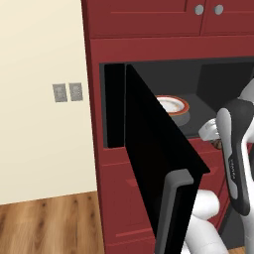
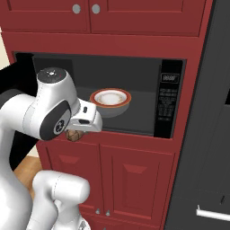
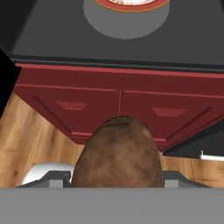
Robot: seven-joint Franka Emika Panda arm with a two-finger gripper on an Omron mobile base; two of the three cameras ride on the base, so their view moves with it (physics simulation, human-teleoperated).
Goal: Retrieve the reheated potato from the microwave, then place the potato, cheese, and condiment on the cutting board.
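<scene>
Gripper [image 3: 117, 183] partly open, clamped on brown potato [image 3: 118, 153], held just outside the microwave [image 2: 170, 103] front edge, above the red lower cabinets [image 3: 118, 105]. Door [image 1: 154, 149] swung open; bowl [image 2: 110, 101] inside looks empty, probably.

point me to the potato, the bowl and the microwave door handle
potato [image 3: 118, 153]: hand view, middle of its brown skin.
bowl [image 2: 111, 101]: right base view, its rim.
microwave door handle [image 1: 174, 211]: left base view, grey bar's middle.

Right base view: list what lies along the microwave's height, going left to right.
Open microwave door → robot arm → potato in the gripper → empty red-rimmed bowl → microwave control panel → black appliance at the right edge.
</scene>
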